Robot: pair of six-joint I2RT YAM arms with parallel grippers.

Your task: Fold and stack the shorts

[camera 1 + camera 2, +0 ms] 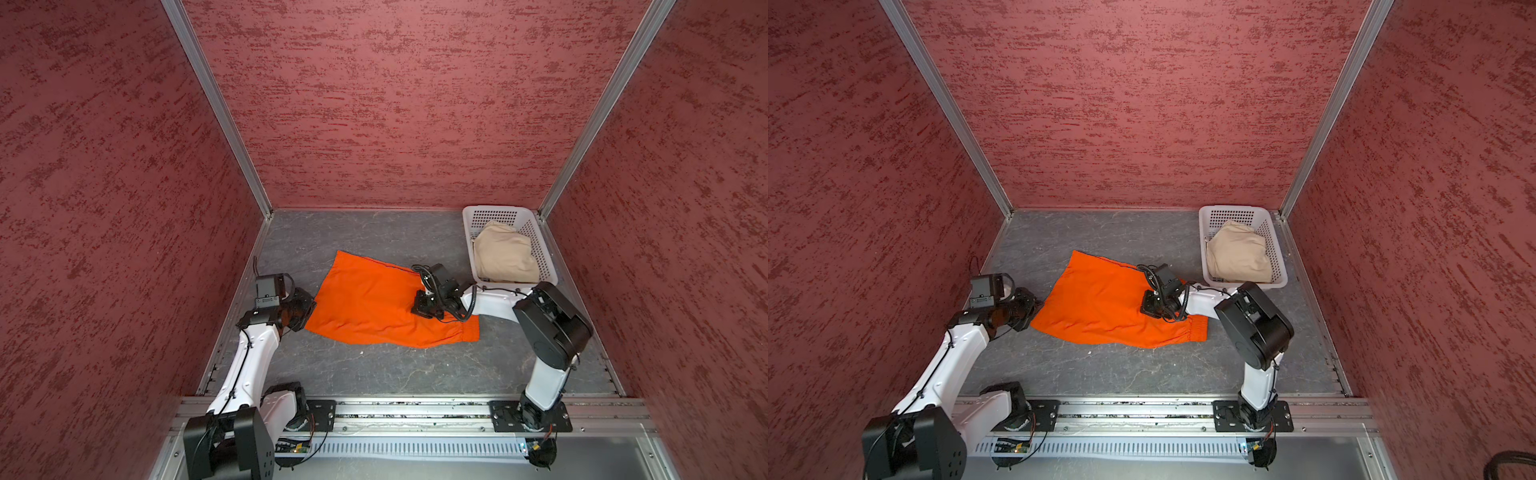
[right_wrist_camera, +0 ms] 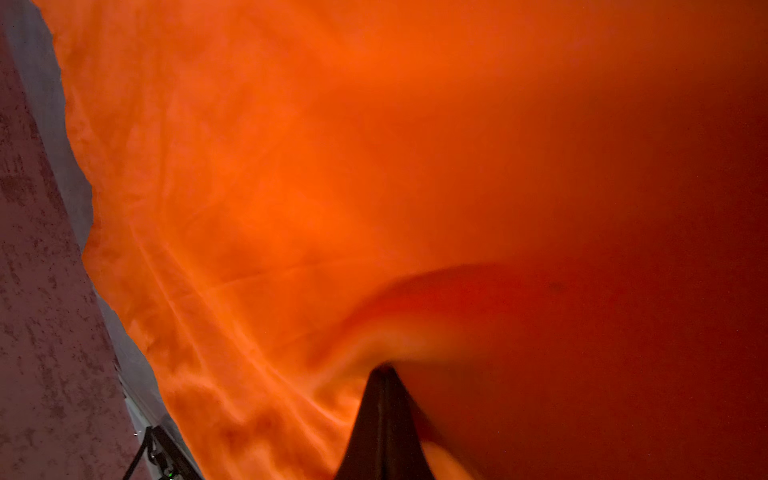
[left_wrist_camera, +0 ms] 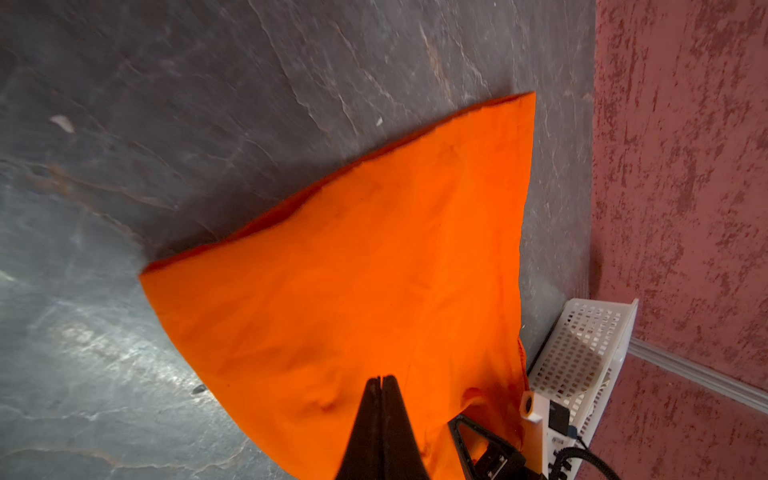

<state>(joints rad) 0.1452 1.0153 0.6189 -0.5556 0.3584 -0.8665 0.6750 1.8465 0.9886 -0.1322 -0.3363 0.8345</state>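
Note:
The orange shorts (image 1: 374, 303) (image 1: 1096, 303) lie spread flat mid-table, gathered waistband toward the right. My left gripper (image 1: 309, 307) (image 1: 1036, 307) sits at their left edge. In the left wrist view its jaws are shut (image 3: 380, 378), tips over the orange cloth (image 3: 374, 257), with no cloth visible between them. My right gripper (image 1: 419, 309) (image 1: 1148, 309) points down onto the right-hand part of the shorts. In the right wrist view it is shut (image 2: 384, 368), with orange cloth (image 2: 291, 166) puckering up to its tips. The beige shorts (image 1: 505, 255) (image 1: 1239, 253) lie bunched in the basket.
A white perforated basket (image 1: 494, 209) (image 1: 1229, 209) (image 3: 582, 349) stands in the back right corner, just behind the right arm. Red textured walls close in the grey table on three sides. A metal rail with both arm bases runs along the front edge.

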